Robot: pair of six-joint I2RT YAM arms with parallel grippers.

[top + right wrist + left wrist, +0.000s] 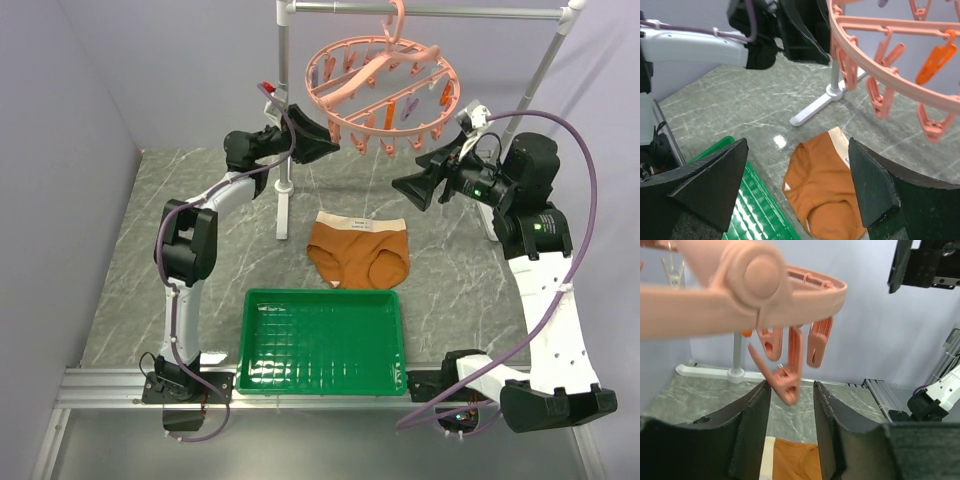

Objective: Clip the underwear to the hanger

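Note:
The rust-orange underwear point(358, 252) with a cream waistband lies flat on the table behind the tray; it also shows in the left wrist view point(790, 460) and the right wrist view point(832, 192). The salmon-pink ring hanger point(380, 80) hangs by its hook from the rack bar, with clothespins dangling below it. My left gripper point(330, 148) is open and raised at the hanger's left rim. One pink clothespin point(785, 382) hangs between its fingertips, not pinched. My right gripper point(408, 180) is wide open and empty, in the air under the hanger's right rim point(875, 37).
A green tray point(320, 293) sits at the near middle of the table. The grey metal rack has a top bar point(450, 12), a left post point(284, 190) behind the underwear and a right leg point(535, 85). Its white foot point(815, 110) lies on the table.

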